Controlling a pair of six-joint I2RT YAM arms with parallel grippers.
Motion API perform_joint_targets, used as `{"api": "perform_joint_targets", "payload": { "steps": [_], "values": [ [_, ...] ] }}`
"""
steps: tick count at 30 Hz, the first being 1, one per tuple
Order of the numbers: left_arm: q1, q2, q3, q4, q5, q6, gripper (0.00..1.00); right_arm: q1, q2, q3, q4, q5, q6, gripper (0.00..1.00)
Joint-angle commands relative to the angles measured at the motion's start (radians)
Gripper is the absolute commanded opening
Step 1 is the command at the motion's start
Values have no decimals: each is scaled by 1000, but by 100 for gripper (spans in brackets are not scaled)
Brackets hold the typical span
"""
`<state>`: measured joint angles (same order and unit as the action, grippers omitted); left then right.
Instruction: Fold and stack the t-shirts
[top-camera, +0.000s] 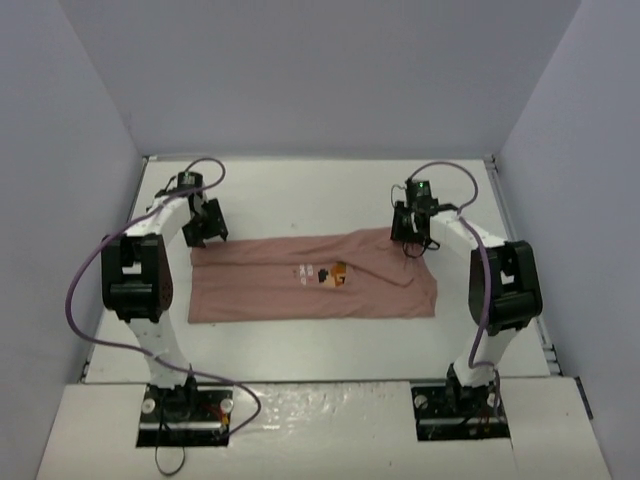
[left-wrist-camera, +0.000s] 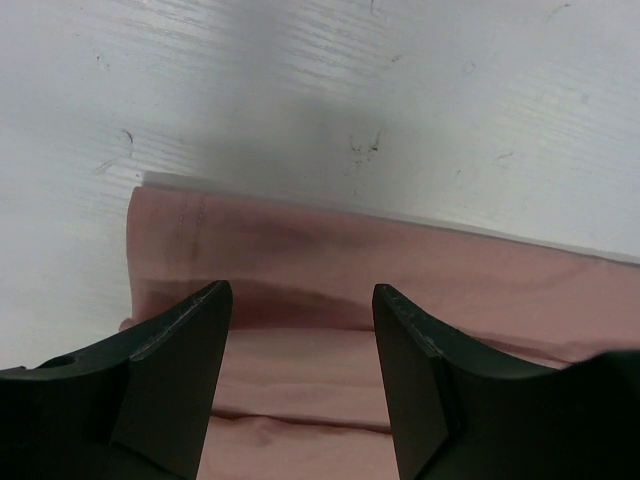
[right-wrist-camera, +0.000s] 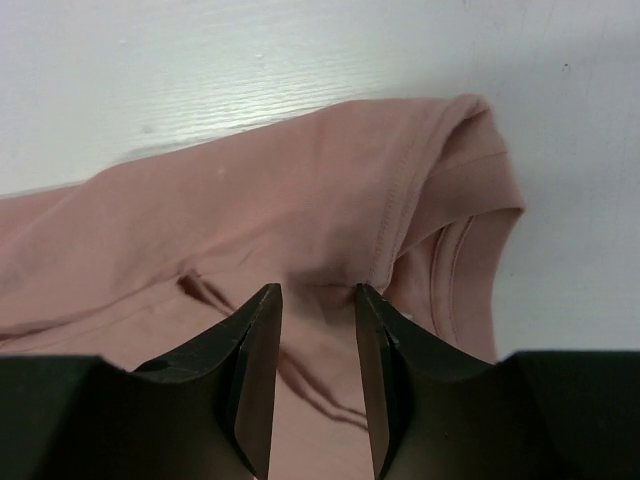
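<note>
You have the shirt (top-camera: 312, 278) lying as a long folded band across the counter (top-camera: 300, 195); left gripper (left-wrist-camera: 300, 300) and right gripper (right-wrist-camera: 312, 295) hang over its far corners, jaws apart and empty; the next fold is probably end to end, so pinch every layer and match edges.

Print (top-camera: 325, 273) on t-shirt (top-camera: 260, 295): too small to read from above. Right of my left gripper (left-wrist-camera: 300, 290), t-shirt runs out of view. Beneath my right gripper (right-wrist-camera: 317, 290), t-shirt hidden by jaws; contact cannot be judged.
</note>
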<state>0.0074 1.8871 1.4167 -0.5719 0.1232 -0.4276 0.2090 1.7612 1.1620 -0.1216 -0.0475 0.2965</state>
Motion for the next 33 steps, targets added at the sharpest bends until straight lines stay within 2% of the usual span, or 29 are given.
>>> {"api": "perform_joint_targets", "payload": {
  "steps": [1,6,11,15,19,22,25,33],
  "values": [
    [2,2,33,21,-1,-11,55,-65,65,41,48,18,19,31],
    [2,10,-17,40,-13,-10,54,-127,106,40,52,70,-16,27],
    [2,-30,31,-17,-18,20,54,-126,63,108,27,111,-69,27],
    [-19,-106,95,-53,-26,65,55,-76,-5,132,11,25,-118,28],
    [-62,-165,91,-56,-11,83,55,-5,-59,106,11,-77,-178,30],
    [-86,-200,37,-60,10,84,55,24,-74,67,11,-125,-199,31],
    [-87,-250,-17,-60,9,78,55,29,-84,40,13,-95,-199,31],
    [-93,-384,-138,-84,33,73,55,35,20,71,13,-191,-217,32]
  ]
}}
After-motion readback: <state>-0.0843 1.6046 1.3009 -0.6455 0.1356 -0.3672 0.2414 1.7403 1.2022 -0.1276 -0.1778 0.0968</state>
